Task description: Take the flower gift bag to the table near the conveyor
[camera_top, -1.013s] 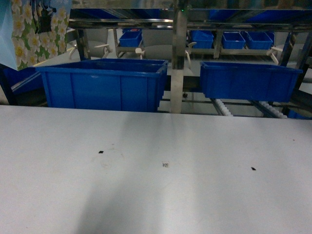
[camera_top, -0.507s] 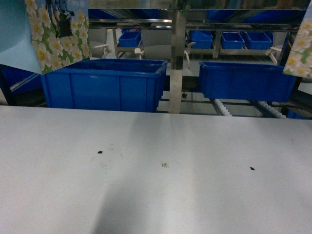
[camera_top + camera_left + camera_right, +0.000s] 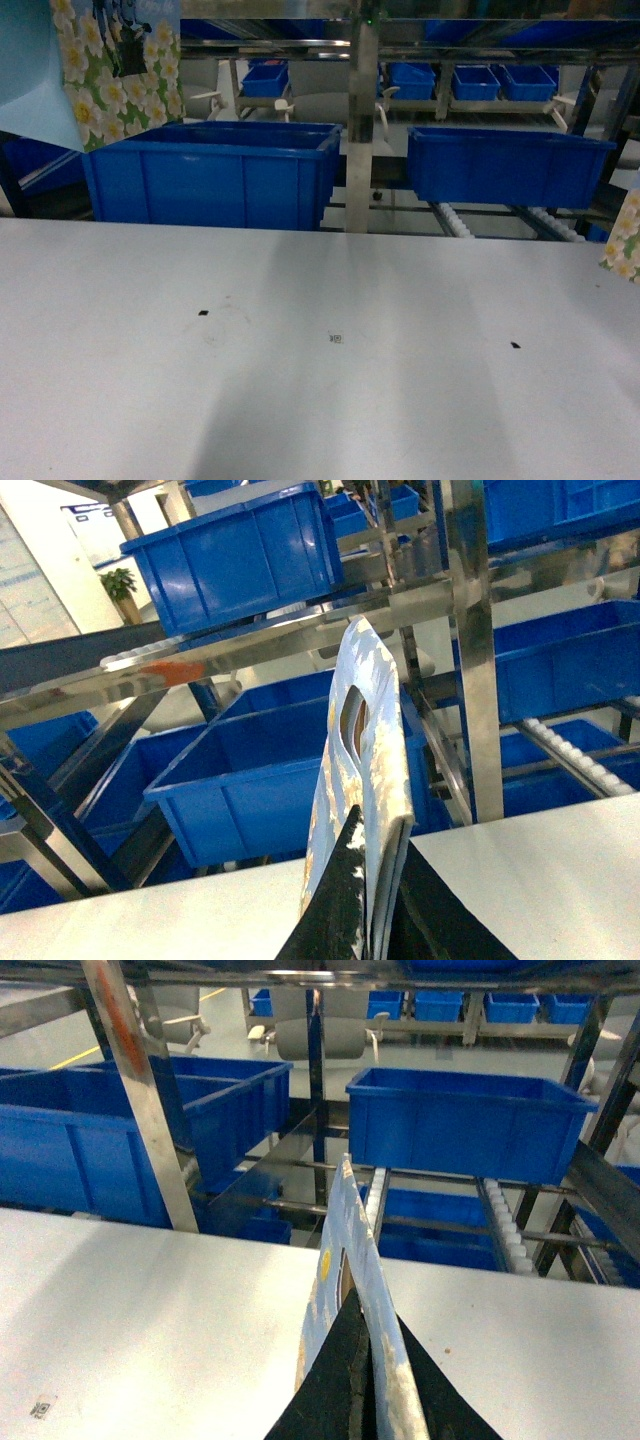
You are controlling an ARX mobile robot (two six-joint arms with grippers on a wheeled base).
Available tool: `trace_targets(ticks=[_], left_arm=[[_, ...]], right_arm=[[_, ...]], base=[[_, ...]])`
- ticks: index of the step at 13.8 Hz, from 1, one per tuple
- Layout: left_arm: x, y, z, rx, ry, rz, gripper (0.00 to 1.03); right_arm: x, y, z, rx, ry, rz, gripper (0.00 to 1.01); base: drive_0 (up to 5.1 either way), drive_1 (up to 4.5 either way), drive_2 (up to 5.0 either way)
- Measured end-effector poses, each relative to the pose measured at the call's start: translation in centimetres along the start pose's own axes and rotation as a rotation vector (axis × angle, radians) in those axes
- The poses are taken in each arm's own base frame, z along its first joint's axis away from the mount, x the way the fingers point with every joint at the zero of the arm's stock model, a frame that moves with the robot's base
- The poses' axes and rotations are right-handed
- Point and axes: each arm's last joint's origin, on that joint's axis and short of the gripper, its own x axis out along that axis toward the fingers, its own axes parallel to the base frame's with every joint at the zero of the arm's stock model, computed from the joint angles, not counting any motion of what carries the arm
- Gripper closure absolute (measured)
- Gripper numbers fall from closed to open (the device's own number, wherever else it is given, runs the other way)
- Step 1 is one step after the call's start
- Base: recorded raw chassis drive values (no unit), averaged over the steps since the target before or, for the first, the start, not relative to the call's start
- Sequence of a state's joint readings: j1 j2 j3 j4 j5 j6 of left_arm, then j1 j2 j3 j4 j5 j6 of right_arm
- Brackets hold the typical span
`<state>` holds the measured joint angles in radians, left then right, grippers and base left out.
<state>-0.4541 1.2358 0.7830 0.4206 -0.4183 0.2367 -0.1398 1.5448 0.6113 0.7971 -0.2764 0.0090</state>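
The wide, flat, plain white counter [image 3: 320,350] fills the near half of the head view, bare but for a few tiny dark specks [image 3: 203,312] scattered across it. Past its far edge stands the shiny steel-framed conveyor rack [image 3: 362,120], with sloping rows of small white rollers [image 3: 455,222] and two large blue plastic bins [image 3: 210,175] resting on it; smaller blue bins sit on shelves farther back.

Two paper gift bags printed with white and yellow flowers are in the air. One flower gift bag [image 3: 115,70] hangs at the far left top of the head view, in front of the left bin and above the counter's far left edge. In the left wrist view this bag [image 3: 365,770] stands edge-on and upright, its oval handle cut-out visible, and the dark left pincer [image 3: 372,905] is clenched on its lower edge, one finger on each side of the paper.

A second flowered gift bag [image 3: 624,240] shows only as a corner at the right edge of the head view, low over the counter's far right side. In the right wrist view it [image 3: 350,1290] also rises edge-on, and the black right pincer [image 3: 368,1390] is closed on its lower edge, above the counter with the rollers and a blue bin beyond.
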Motion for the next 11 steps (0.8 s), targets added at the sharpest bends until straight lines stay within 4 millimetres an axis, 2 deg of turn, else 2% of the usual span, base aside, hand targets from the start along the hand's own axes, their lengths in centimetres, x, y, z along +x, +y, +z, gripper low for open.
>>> trace_targets(ticks=[2,6,8,10,11], left_arm=[[0.0,0.0,0.0,0.000,0.000,-0.001,1.01],[0.0,0.0,0.0,0.000,0.000,-0.001,1.01],[0.0,0.0,0.0,0.000,0.000,-0.001,1.01],[0.0,0.0,0.0,0.000,0.000,-0.001,1.01],[0.0,0.0,0.0,0.000,0.000,-0.001,1.01]], right_arm=[[0.8,-0.2,-2.2,0.016,0.030,-0.010,0.99],[1.9,-1.0,-5.3,0.050,0.082,-0.021,0.99],[2.5,-1.6,-6.6,0.061,0.115,-0.039,0.99],[4.5,-2.9,-8.2,0.039,0.123,-0.041,0.99],[4.5,-2.8,-8.2,0.041,0.127,-0.023,0.99]], base=[[0.0,0.00,0.0],[0.0,0.00,0.0],[0.0,0.00,0.0],[0.0,0.00,0.0],[0.0,0.00,0.0]])
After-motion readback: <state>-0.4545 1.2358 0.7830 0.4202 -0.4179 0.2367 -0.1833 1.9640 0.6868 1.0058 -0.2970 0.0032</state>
